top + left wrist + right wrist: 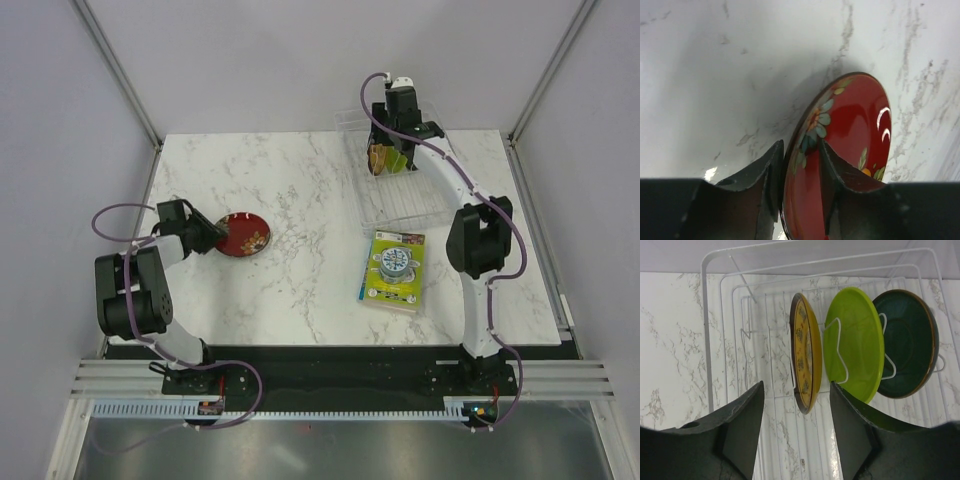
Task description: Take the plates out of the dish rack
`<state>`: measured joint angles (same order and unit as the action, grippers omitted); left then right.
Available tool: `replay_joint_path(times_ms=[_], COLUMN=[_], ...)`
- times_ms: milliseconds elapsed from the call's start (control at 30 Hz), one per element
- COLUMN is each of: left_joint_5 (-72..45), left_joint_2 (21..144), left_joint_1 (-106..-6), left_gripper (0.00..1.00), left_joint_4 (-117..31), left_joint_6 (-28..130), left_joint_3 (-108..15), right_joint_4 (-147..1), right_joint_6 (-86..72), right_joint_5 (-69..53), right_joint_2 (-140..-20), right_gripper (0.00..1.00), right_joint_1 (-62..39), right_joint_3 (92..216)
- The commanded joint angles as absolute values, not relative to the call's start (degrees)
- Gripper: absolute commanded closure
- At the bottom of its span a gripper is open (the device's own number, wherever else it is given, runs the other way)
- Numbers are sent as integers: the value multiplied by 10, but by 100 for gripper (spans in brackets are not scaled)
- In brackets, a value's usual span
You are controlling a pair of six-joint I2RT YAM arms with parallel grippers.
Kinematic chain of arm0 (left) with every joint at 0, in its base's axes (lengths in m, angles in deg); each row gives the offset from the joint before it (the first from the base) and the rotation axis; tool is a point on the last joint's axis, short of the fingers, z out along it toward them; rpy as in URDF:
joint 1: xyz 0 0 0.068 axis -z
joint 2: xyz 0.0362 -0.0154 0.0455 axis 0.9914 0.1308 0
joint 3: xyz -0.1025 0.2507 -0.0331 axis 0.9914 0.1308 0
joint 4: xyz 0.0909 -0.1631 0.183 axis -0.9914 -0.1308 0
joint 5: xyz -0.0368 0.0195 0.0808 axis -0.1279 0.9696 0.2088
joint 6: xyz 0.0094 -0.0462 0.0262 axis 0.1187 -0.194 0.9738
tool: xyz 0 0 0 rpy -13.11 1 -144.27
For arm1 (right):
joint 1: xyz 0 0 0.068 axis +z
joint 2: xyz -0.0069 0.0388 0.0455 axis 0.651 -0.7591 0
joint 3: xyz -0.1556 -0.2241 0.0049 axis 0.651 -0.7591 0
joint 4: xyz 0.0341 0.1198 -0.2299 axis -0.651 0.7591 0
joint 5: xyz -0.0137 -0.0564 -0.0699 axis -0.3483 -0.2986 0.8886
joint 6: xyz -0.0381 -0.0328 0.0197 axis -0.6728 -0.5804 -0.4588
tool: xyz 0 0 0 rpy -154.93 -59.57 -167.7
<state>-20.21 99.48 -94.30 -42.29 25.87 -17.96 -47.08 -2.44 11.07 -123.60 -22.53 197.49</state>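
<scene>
The red patterned plate [247, 236] lies at the table's left, tilted. My left gripper [212, 236] is opening around its near rim; in the left wrist view the rim of the plate [850, 120] sits between the two fingers, at the gripper [801, 165]. The clear dish rack [405, 205] stands at the back right. In it the golden-yellow plate [807, 352], the lime green plate [855, 340] and the dark teal plate [905, 345] stand on edge. My right gripper [797, 405] is open above the rack, its fingers either side of the golden-yellow plate's edge without touching it.
A flat green-yellow package [393, 270] lies just in front of the rack. The right arm [478, 240] runs along the rack's right side. Metal frame posts stand at the table's back corners.
</scene>
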Motion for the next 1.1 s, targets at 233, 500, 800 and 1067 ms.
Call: replay_joint_path(times_ms=[233,500,800,1067], left_joint_5=[-126,-66,-61,-72], left_joint_2=[1002,948,857,828], left_joint_1=[-944,-944,-944,-928], left_gripper=[46,43,43,42], left_joint_4=[-506,-523,-527,-535], left_joint_6=[289,287,287,295], left_joint_3=[-211,-207,-210,-221], right_joint_4=[-456,-457,-466,-545], right_joint_6=[-104,-135,-167,-259], right_joint_5=[199,223,227,440], right_joint_2=[-1316,-1350,-1349,-1311], right_gripper=[42,51,90,98], right_joint_1=[-227,-228,-221,-158], right_joint_3=[2067,2092,2094,2058])
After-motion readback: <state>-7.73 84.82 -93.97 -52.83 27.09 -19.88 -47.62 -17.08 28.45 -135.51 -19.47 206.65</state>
